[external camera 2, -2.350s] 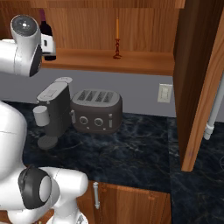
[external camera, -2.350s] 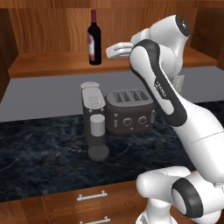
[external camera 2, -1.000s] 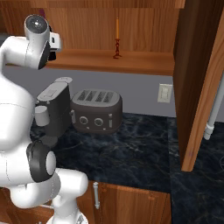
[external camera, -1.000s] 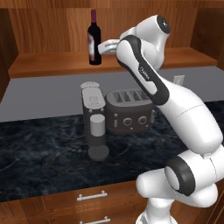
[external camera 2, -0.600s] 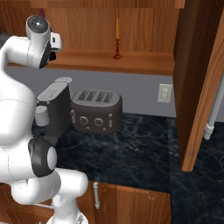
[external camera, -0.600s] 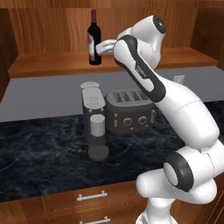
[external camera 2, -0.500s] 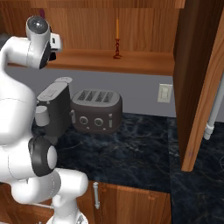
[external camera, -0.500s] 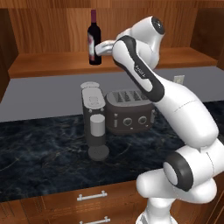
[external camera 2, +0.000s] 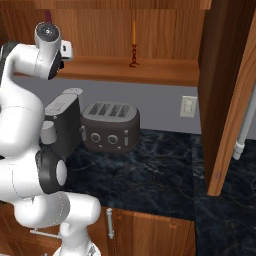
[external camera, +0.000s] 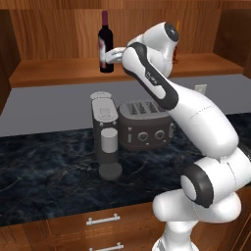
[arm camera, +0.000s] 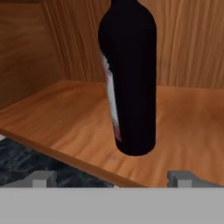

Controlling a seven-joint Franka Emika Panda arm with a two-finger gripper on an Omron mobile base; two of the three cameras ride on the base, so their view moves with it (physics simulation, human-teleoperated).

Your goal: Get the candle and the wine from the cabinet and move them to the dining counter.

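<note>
While the arm rises from the base at lower right of the left base view, it bends up over the toaster (external camera: 145, 128) and folds back left at the elbow, forearm reaching level toward the cabinet (external camera: 59, 34) shelf. Wrist held roughly horizontal, hand pointing at the wine (external camera: 105, 43).

Gripper (external camera: 104, 60) sits at the lower body of the bottle, near its label side. Hand view: jaws spread wide, the two finger tips (arm camera: 40, 179) low at either side, the bottle standing upright between and beyond them, not gripped. Whether the fingers touch the glass, cannot tell.

Wine: upright on the wooden shelf, left part of the cabinet, close to the front edge. Label faces left in the hand view.

Candle (external camera 2: 133, 44): upright in its dark red holder on the same shelf, well to the right of the bottle, toward the back wall.

Below the shelf, a black marbled countertop (external camera: 49, 171) carries a coffee machine (external camera: 105, 135) just left of the toaster. Open cabinet door (external camera 2: 227, 85) hangs at far right in the right base view.
</note>
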